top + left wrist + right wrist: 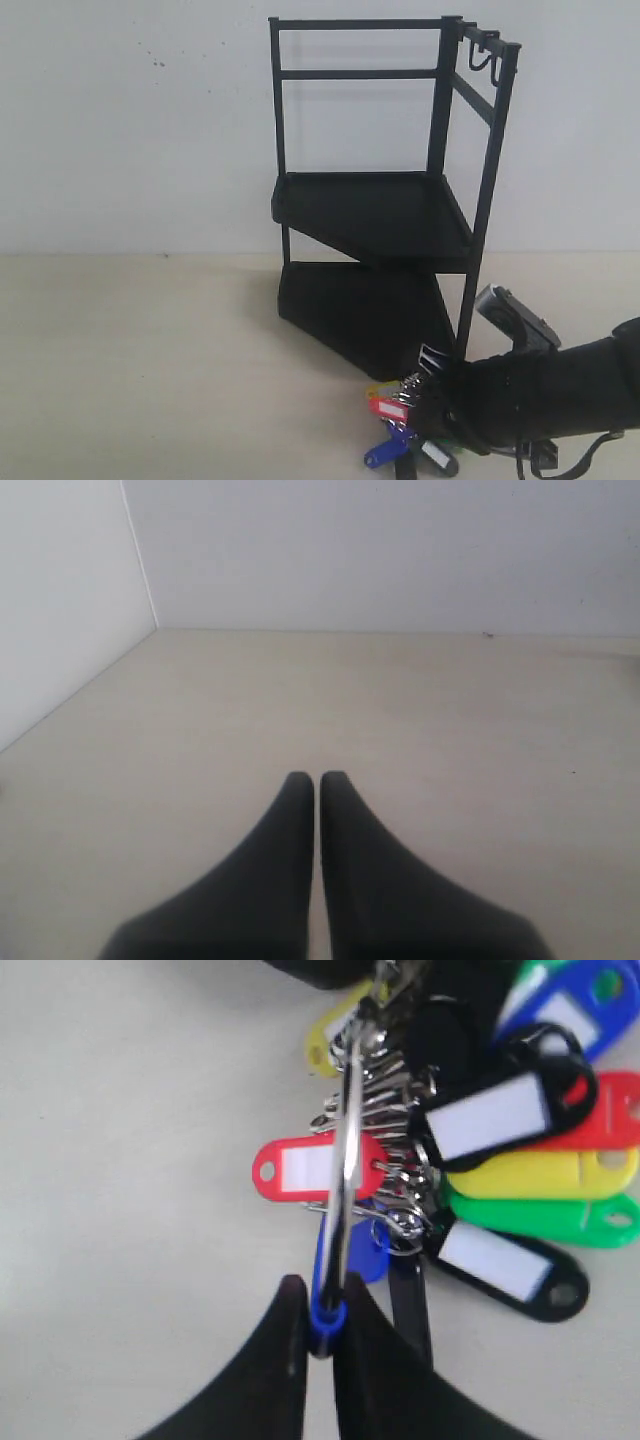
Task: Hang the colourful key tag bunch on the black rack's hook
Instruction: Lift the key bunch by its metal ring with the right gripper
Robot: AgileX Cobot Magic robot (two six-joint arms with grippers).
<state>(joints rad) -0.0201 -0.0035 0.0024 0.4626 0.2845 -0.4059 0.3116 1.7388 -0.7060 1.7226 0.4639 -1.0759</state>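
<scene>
The colourful key tag bunch (405, 425) lies low at the front right of the table, just in front of the black rack (385, 215). In the right wrist view the bunch (480, 1150) shows red, yellow, green, blue and black tags on metal rings. My right gripper (322, 1295) is shut on the blue loop (326, 1318) at the end of the big ring. The rack's hooks (484, 55) hang from its top right rail, far above the bunch. My left gripper (317, 780) is shut on nothing, over bare table.
The black rack's lower shelf (365, 310) stands close behind the bunch, and its right front post (470, 300) rises just beside my right arm (545, 390). A white wall (140, 120) backs the table. Open tabletop (130, 360) spreads to the left.
</scene>
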